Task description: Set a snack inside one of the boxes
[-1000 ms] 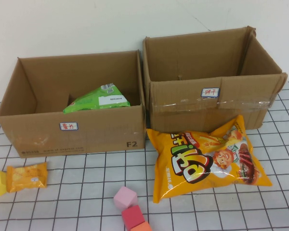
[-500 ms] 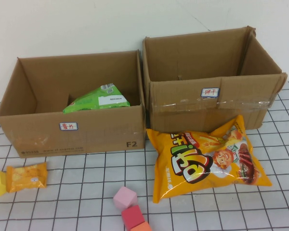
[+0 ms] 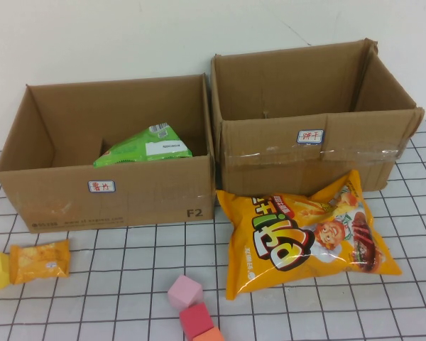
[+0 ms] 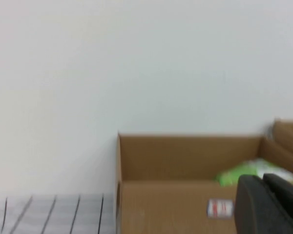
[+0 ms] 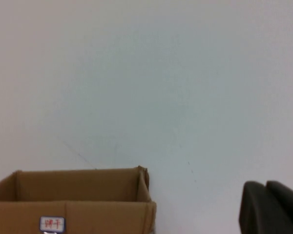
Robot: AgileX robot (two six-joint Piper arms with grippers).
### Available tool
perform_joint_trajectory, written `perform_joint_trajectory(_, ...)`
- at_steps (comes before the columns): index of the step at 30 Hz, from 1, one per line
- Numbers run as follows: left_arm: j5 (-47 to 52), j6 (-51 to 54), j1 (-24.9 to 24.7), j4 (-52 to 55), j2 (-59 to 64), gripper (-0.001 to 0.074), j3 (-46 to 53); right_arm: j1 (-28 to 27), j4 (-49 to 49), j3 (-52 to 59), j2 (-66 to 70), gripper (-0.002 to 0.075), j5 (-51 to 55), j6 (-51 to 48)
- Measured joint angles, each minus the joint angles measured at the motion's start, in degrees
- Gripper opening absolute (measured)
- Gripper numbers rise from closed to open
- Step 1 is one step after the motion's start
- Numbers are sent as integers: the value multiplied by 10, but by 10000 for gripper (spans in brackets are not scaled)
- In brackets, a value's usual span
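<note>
High view: two boxes are shown; the left box (image 3: 106,192) holds one green bag (image 3: 145,145), the right box (image 3: 312,142) nothing visible. Only a dark edge is seen of the left gripper (image 4: 271,204) and right gripper (image 5: 273,207), held off the table; both are shut.

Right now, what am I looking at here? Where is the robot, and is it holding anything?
It is a two-armed robot meant to box a snack. One camera looks down from above; the other two sit on the wrists. Neither arm shows from above. Each wrist view catches only a dark edge of its own gripper, left gripper and right gripper, raised and facing the wall, holding nothing visible. On the table: left box with a green bag inside, right box, a big chips bag, a small snack and some blocks.
</note>
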Motion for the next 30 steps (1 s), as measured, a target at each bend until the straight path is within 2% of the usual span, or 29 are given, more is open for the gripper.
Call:
perform_joint_trajectory(6, 218, 1, 0, 5, 125, -1, -117, 0, -37, -99, 42, 0, 151, 0)
perform_joint_trajectory(9, 282, 0, 0, -14, 203, -1, -150, 0, -41, -123, 90, 0, 200, -2)
perform_joint_trajectory(15, 251, 0, 0, -74, 330, -1, -160, 0, -43, -128, 197, 0, 263, -37)
perform_joint_trajectory(21, 250, 0, 0, -74, 468, 8, -200, 0, -39, -123, 286, 0, 320, -88)
perform_joint_trajectory(24, 250, 0, 0, -63, 535, 80, -235, 0, -25, -116, 316, 0, 323, -99)
perform_joint_trajectory(27, 250, 0, 0, -50, 602, 214, -268, 0, -3, -116, 325, 0, 315, -108)
perform_joint_trajectory(30, 250, 10, 0, -25, 674, 404, -301, 0, 8, -116, 326, 0, 305, -123)
